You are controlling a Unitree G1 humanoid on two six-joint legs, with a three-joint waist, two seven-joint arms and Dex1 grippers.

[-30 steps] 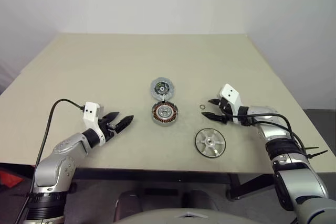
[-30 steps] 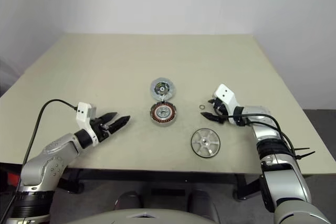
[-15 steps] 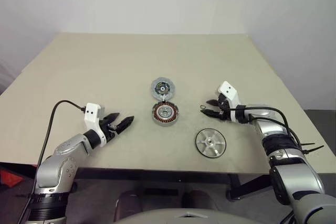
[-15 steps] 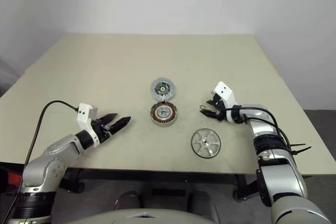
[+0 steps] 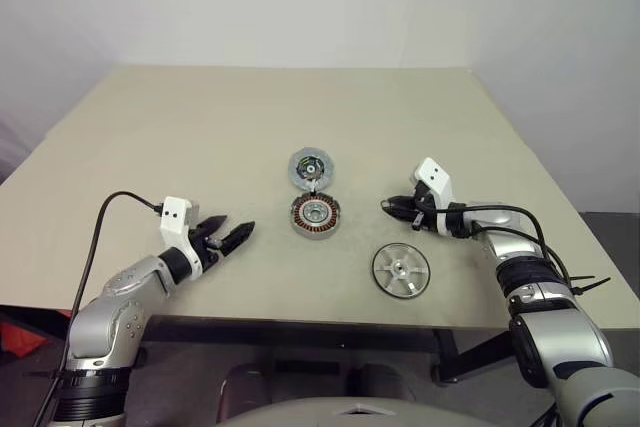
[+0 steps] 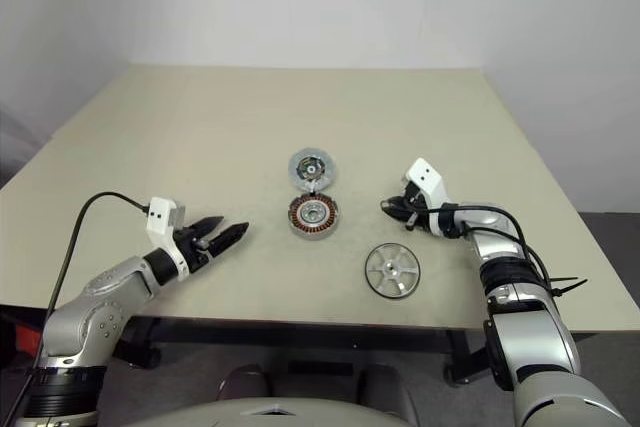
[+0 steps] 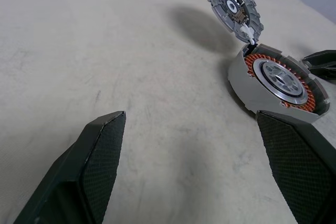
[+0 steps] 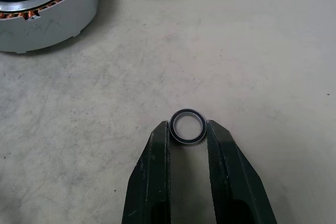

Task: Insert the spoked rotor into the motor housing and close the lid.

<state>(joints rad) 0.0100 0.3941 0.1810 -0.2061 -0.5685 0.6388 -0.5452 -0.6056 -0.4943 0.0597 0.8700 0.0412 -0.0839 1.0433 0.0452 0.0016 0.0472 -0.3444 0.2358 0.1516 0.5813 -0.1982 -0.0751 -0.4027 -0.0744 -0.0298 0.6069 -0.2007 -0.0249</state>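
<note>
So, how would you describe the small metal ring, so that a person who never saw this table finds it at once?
Start at the motor housing, the round cup with copper windings in the middle of the table. Toward the robot's right, the small metal ring lies flat on the table between the fingertips of the right tool. It is far smaller than the spoked rotor nearby, and has no spokes.

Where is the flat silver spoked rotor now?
In the left eye view, the flat silver spoked rotor lies on the beige table near its front edge, right of and nearer than the copper-wound motor housing.
</note>
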